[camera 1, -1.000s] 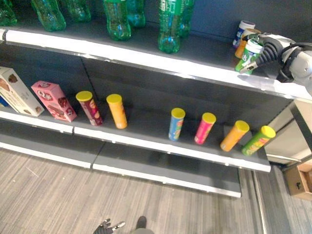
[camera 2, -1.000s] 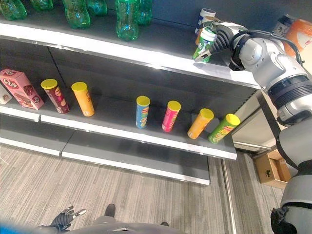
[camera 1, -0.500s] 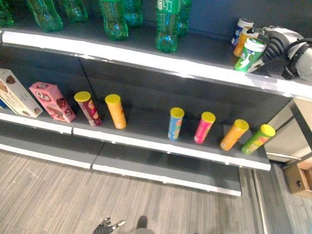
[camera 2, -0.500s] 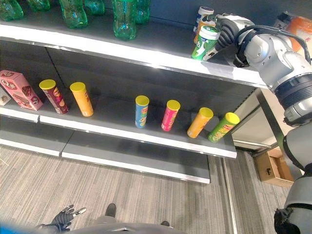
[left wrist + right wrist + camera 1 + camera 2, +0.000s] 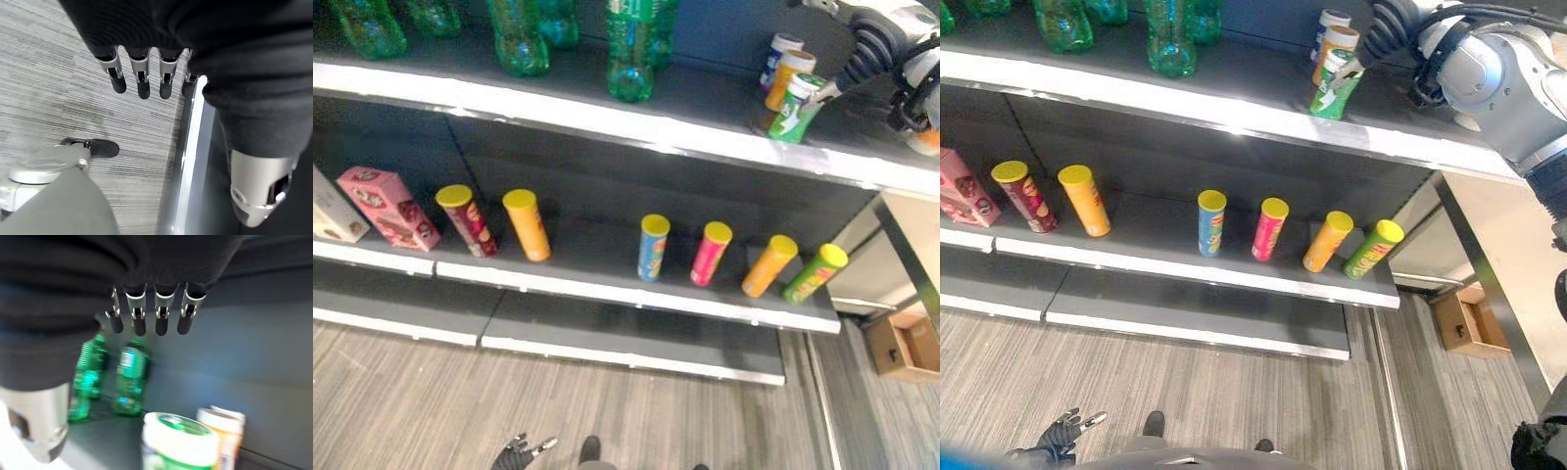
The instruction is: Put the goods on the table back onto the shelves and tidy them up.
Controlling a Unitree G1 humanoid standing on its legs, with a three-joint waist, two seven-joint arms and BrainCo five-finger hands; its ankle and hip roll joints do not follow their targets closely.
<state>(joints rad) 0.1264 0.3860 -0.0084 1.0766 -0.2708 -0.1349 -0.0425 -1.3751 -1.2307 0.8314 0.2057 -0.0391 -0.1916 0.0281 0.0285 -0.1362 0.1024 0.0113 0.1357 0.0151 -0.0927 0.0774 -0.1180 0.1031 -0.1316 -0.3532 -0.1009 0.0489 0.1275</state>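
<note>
A green canister with a white lid (image 5: 793,110) stands on the top shelf (image 5: 607,116), just in front of an orange canister (image 5: 783,76) and a white one (image 5: 776,51). My right hand (image 5: 1389,27) hovers above and behind it, fingers straight and open, one fingertip close to the lid. In the right wrist view the green canister (image 5: 178,443) sits free below the fingers (image 5: 164,316). My left hand (image 5: 519,452) hangs low over the floor, open, its fingers (image 5: 142,83) holding nothing.
Green bottles (image 5: 628,49) line the top shelf to the left. The middle shelf carries several coloured tubes (image 5: 653,247) and a pink box (image 5: 384,206). A cardboard box (image 5: 901,343) lies on the floor at the right.
My right hand has let go of the green canister, which now stands on the top shelf, and the hand has lifted up and back. The camera has shifted slightly.
</note>
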